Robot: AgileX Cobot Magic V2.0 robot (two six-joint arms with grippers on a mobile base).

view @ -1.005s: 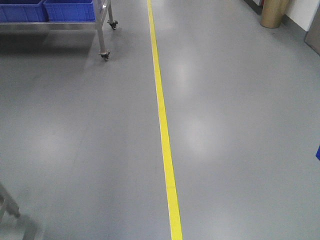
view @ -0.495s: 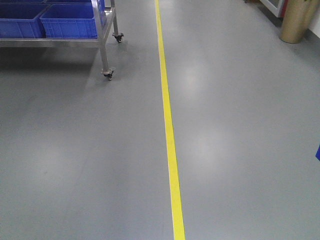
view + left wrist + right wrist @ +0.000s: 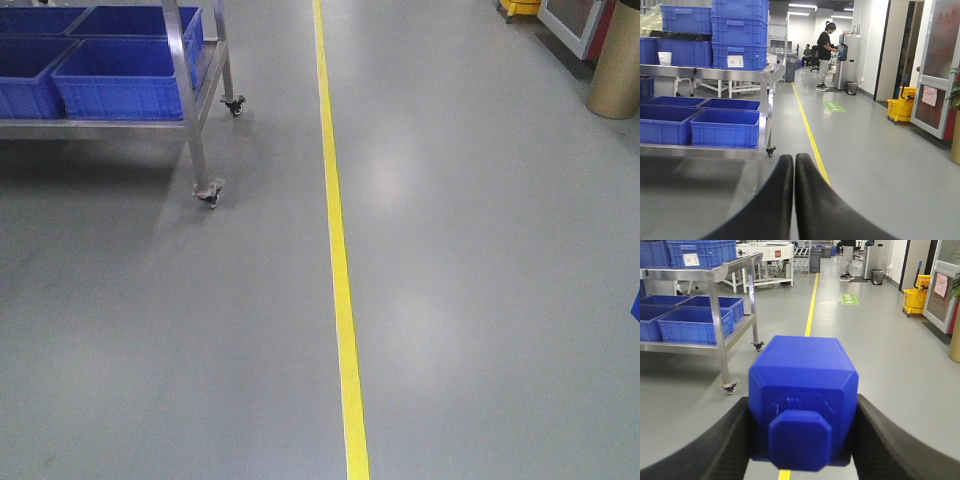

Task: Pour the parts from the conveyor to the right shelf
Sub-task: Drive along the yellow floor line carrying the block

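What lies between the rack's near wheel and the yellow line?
Nothing but bare grey floor separates the wheel and the yellow line, shown in the front-facing view.

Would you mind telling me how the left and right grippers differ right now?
The left gripper has its fingers pressed together, whereas the right gripper has its fingers closed on a block. The left gripper holds nothing; the right gripper clamps the blue block. Both have black, curved fingers.
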